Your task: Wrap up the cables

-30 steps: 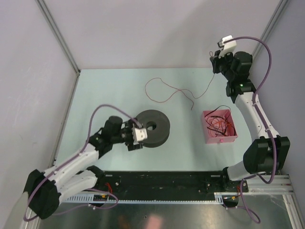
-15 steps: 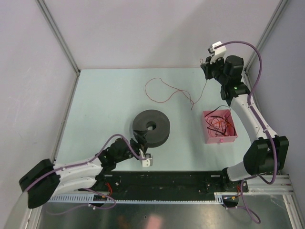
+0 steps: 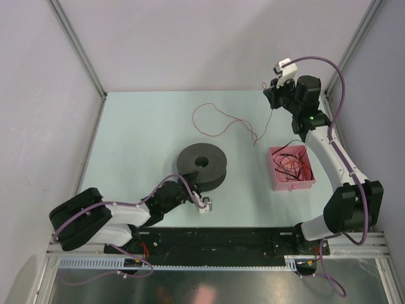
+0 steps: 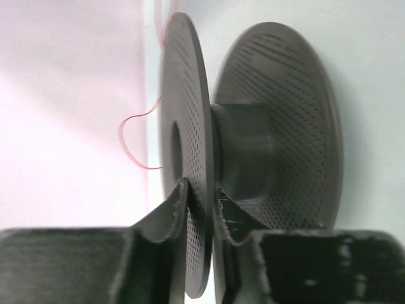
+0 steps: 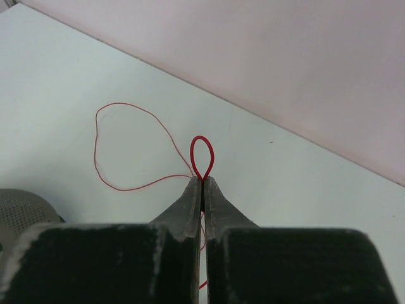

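Observation:
A black spool [image 3: 201,166] lies on the pale table [image 3: 139,139]. My left gripper [image 3: 191,188] comes at it low from the near side, its jaws shut on the edge of the spool's nearer perforated flange [image 4: 190,126], with one finger in the gap by the hub [image 4: 243,152]. My right gripper [image 3: 273,101] hangs at the far right, shut on a thin red cable [image 3: 218,120]. A small loop [image 5: 202,155] of it sticks out past the fingertips. The rest of the cable curls over the table behind the spool [image 5: 126,145].
A pink box [image 3: 308,180] holding several tangled red and dark cables stands right of the spool, below the right arm. Grey walls close the table at the back and both sides. A black rail [image 3: 221,237] runs along the near edge.
My left arm has edged a little to the right and closed its jaws on the spool's flange. My right gripper has shifted a little left with the cable.

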Controlling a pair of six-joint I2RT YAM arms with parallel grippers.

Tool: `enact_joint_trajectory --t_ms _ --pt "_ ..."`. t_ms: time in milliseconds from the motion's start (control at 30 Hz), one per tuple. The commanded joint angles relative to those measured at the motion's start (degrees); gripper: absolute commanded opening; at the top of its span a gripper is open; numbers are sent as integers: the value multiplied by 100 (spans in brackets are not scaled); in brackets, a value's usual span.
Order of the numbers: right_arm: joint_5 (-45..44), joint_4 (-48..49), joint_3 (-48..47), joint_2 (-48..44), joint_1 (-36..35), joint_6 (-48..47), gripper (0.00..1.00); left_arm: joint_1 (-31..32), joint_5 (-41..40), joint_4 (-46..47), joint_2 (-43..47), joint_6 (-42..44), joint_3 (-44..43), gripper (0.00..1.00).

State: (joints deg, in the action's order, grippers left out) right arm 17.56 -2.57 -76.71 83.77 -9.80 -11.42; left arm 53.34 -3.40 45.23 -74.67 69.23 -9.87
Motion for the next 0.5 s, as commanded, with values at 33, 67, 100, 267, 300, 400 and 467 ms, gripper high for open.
enact_joint_trajectory --t_ms 33,67,100,267,300,400,467 --pt "45 -2 -11 -313 -236 -77 0 20 -359 -335 716 -665 -686 4" --pt "-21 -22 -11 -346 -331 -126 0 -51 -216 -1019 1046 -1012 -957 2" --pt "-115 -49 -11 -371 -422 -151 0 -170 40 -1778 1352 -1450 -1268 1" --pt "-165 -356 -11 -467 -752 -254 0 -768 1702 -4785 2145 -2974 -2569 0" --pt "-90 -454 -11 -489 -782 -290 0 -863 1939 -5146 2187 -3098 -2707 0" --pt "448 -792 -13 -553 -798 -476 0 -1204 2698 -5910 2127 -3465 -3037 0" --pt "939 -1205 -11 -613 -791 -836 0 -1463 3155 -6254 1933 -3567 -3245 0"
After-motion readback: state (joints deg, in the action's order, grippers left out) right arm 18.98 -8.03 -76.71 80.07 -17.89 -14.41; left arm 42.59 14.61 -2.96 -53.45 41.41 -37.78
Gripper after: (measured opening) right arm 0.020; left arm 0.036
